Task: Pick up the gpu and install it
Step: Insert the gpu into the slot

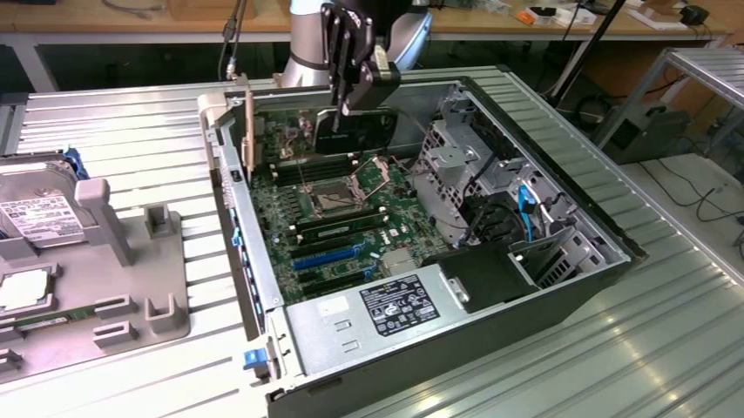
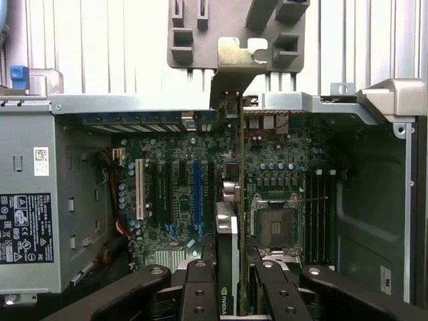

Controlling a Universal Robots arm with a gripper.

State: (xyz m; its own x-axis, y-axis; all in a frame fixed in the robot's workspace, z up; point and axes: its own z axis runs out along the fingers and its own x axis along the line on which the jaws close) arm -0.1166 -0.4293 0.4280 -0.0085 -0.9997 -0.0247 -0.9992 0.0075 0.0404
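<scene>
The claw [image 1: 355, 106] pinches the gpu [image 1: 358, 132] on edge above the motherboard [image 1: 337, 222], its long axis across the board and its bracket [image 2: 235, 63] past the board's edge.

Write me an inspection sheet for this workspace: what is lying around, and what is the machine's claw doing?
Surface: ribbed metal table, carrying an open computer case on its side.
Job's things: gpu, held edge-down over the case's motherboard.
Clutter: grey holder tray at the exterior view's left, holding a hard drive.
Grippers: gripper shut on the gpu's upper edge.
Cables: blue cable inside the case; black cables beyond the table at the exterior view's right.
Surroundings: wooden bench behind.
</scene>
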